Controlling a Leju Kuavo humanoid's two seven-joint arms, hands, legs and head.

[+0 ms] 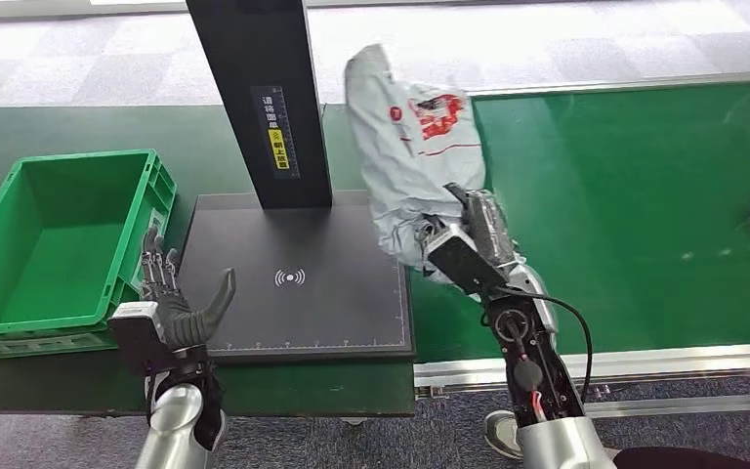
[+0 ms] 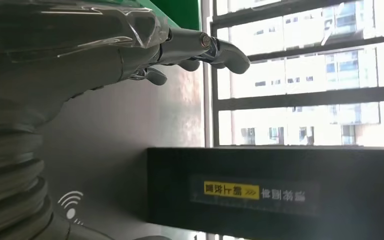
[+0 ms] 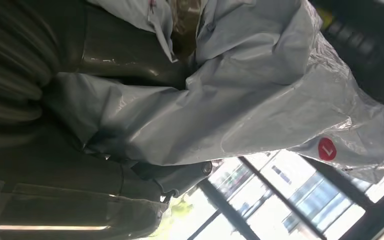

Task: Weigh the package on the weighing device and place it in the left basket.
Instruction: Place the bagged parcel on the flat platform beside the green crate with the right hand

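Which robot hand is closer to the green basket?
The left hand. It hovers open right beside the green basket, at its near right corner. The right hand is across the black scale, holding the grey package up.

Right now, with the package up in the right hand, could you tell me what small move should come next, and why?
Probably carry the package a little to the robot's left and lower it onto the black weighing plate. The right hand holds it in the air beside the plate's right edge, over the green belt, so it has not been weighed. The left hand hovers, holding nothing, at the plate's left edge.
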